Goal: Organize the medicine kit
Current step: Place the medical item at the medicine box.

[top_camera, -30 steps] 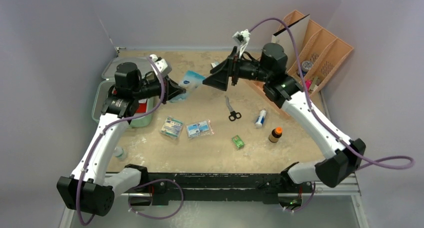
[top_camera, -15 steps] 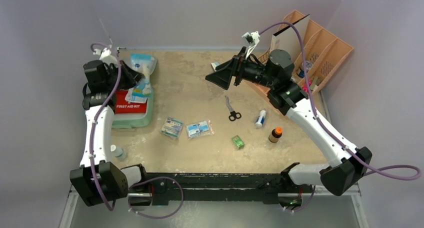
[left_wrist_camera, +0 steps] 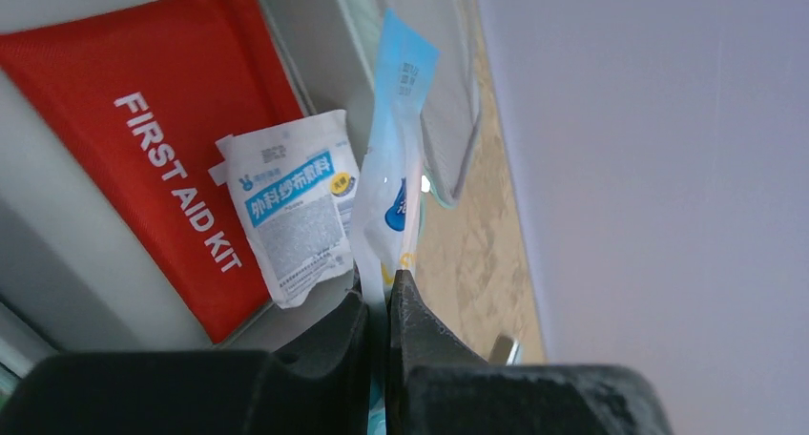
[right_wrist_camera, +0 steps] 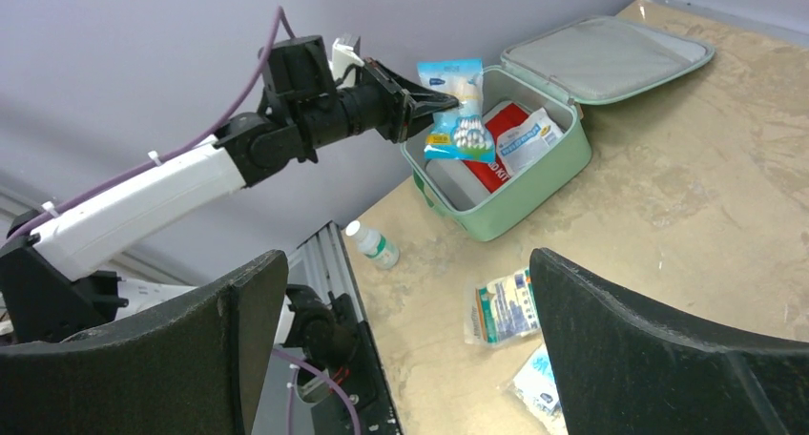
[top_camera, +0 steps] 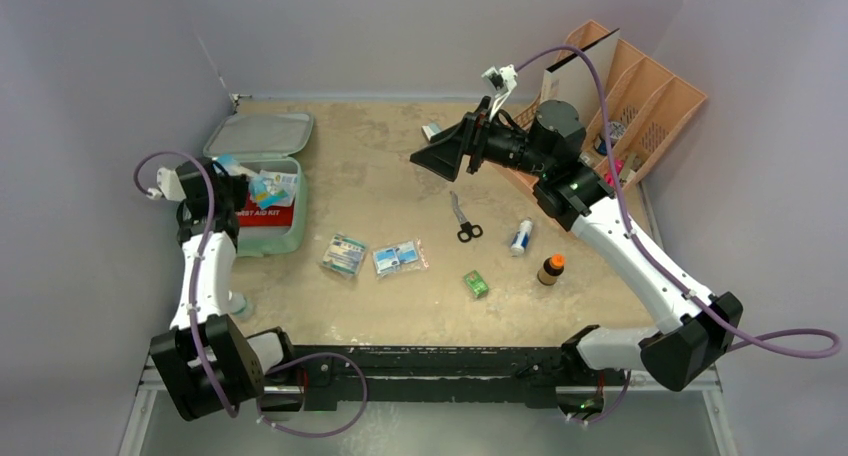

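Your medicine kit (top_camera: 260, 136) lies open at 9 o'clock. Your right gripper (top_camera: 432, 156) hangs at 1 o'clock, spread wide and empty. Your left gripper (left_wrist_camera: 380, 297) has swung over the kit from the centre, jaws pinched on a blue swab packet (right_wrist_camera: 456, 111), so release looks next.

At nine o'clock on the tabletop (top_camera: 400, 306), the medicine kit (right_wrist_camera: 510, 204) is showing smooth mint-green plastic with a soft sheen, and the lining of its lid (right_wrist_camera: 606, 58) is looking like grey matt cloth. Inside, the red pouch (left_wrist_camera: 162, 149) is looking like matt fabric and the white sachet (left_wrist_camera: 291, 211) is looking crinkled and papery, while the swab packet (left_wrist_camera: 393, 158) is catching light as glossy film. The left gripper (left_wrist_camera: 384, 300) is showing black, grainy, matt plastic. The tabletop itself is looking rough and sandy, and the organizer (top_camera: 655, 101) at two o'clock is looking like matt wood.
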Controlling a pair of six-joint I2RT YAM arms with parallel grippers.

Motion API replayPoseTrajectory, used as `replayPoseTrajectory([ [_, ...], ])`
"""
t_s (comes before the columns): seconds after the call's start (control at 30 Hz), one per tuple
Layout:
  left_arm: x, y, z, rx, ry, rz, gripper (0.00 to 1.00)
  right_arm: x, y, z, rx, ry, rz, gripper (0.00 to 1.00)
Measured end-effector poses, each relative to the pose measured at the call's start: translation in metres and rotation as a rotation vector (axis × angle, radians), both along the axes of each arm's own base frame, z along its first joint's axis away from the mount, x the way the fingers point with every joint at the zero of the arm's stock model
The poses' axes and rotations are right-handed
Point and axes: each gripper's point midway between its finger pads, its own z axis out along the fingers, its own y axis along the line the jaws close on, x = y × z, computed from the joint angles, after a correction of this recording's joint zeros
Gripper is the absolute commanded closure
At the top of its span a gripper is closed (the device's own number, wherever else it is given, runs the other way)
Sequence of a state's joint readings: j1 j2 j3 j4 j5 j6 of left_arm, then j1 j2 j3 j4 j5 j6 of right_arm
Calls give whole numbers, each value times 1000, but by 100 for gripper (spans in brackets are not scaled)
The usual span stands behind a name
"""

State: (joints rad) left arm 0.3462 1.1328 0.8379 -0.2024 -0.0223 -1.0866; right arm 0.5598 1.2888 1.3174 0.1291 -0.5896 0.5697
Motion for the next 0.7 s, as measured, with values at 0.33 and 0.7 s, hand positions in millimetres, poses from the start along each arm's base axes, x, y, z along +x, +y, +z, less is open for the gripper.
replayPoseTrajectory([
  [0.33, 25, 25, -41, -156, -63, 202, 100, -6, -4, 4, -4, -14, -2, 1],
  [0.7, 44, 31, -57, -250, -124, 258, 95, -8, -6, 6, -5, -15, -4, 1],
])
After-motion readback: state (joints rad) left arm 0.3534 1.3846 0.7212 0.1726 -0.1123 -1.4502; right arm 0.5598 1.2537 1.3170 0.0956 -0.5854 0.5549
